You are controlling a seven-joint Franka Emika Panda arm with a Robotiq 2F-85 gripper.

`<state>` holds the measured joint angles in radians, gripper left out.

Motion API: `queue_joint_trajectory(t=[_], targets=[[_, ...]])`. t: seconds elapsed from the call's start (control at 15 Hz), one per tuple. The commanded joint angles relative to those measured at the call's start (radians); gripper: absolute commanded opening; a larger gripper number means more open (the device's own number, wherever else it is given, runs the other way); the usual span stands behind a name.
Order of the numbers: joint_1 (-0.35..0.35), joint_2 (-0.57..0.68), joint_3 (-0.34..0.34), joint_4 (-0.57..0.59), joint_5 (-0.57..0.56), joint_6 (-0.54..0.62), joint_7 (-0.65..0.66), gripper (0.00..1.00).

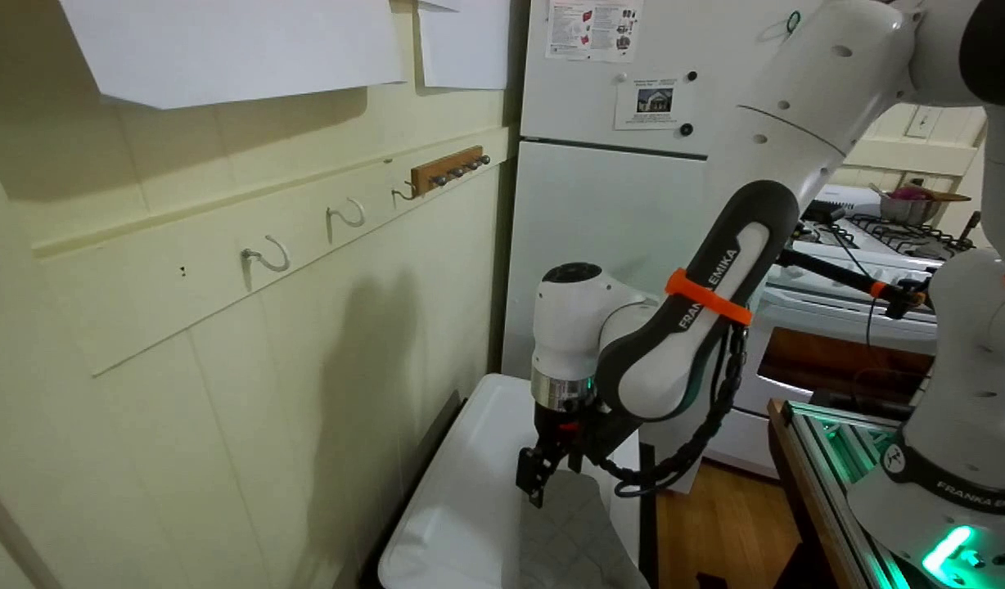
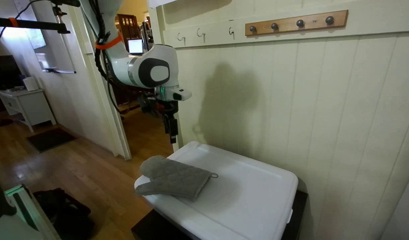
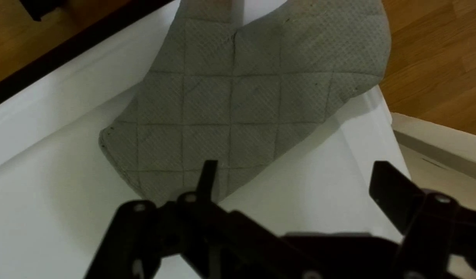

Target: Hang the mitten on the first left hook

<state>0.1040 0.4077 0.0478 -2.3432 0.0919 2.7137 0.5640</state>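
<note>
Grey mitt [image 2: 178, 178] flat on white lid [image 2: 251, 190], left end — gripper [image 3: 296, 164] abv lid, fingers [image 3: 393, 192] wide apart, nil held.

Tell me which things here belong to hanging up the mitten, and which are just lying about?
For the job:
mitten, lying on the white lid
gripper
leftmost hook

Just around:
knob rack
fridge
stove
floor mat
</note>
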Motion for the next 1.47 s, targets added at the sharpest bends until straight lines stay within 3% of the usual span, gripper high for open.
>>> queue_joint_trajectory(t=[0.0,0.67,1.07,1.13,1.27,1.4], targets=[[0.006,0.125,0.013,0.052,0.088,0.049,-0.044,1.00],[-0.008,0.383,0.029,0.175,0.149,0.303,-0.160,1.00],[-0.030,0.459,0.034,0.235,0.161,0.289,-0.183,0.98],[-0.035,0.470,0.035,0.245,0.162,0.283,-0.188,0.74],[-0.040,0.486,0.033,0.260,0.159,0.269,-0.195,0.70],[-0.052,0.497,0.038,0.270,0.158,0.260,-0.203,0.53]])
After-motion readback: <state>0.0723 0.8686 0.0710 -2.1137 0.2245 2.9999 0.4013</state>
